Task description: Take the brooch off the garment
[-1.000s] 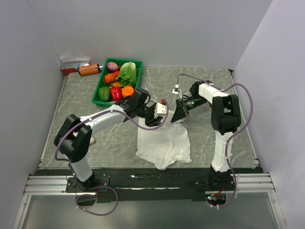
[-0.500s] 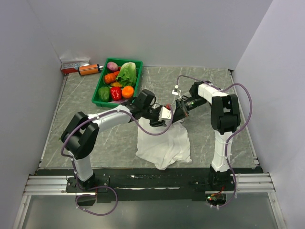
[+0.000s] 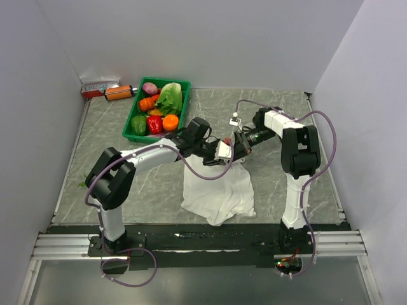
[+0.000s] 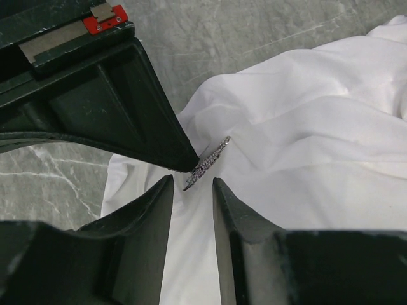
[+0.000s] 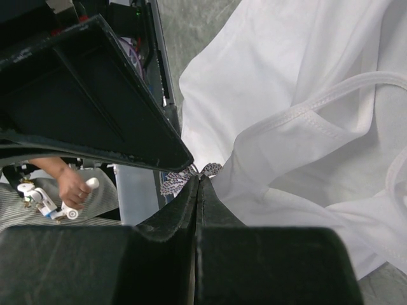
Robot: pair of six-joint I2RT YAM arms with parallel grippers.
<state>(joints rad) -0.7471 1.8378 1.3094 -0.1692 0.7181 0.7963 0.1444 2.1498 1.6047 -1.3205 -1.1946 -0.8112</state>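
The garment [image 3: 216, 190] is a white thin top, its upper edge lifted off the table. My right gripper [image 3: 240, 145] is shut and pinches the cloth right at the brooch [image 5: 211, 169], whose speckled wings stick out on both sides of its tip [image 5: 200, 179]. In the left wrist view the brooch [image 4: 208, 162] is a thin dark speckled sliver on the white cloth [image 4: 305, 140]. My left gripper [image 4: 193, 181] is open, its fingertips just short of the brooch's lower end, close against the right gripper's finger [image 4: 95, 108]. In the top view the left gripper [image 3: 226, 151] meets the right one.
A green basket [image 3: 132, 117] of vegetables stands at the back left. An orange can [image 3: 118, 93] and a small box [image 3: 98, 88] lie in the far left corner. White walls close the table on three sides.
My left gripper has moved right, up to the right gripper and the lifted edge of the garment. The right arm has shifted only slightly and still holds the cloth.
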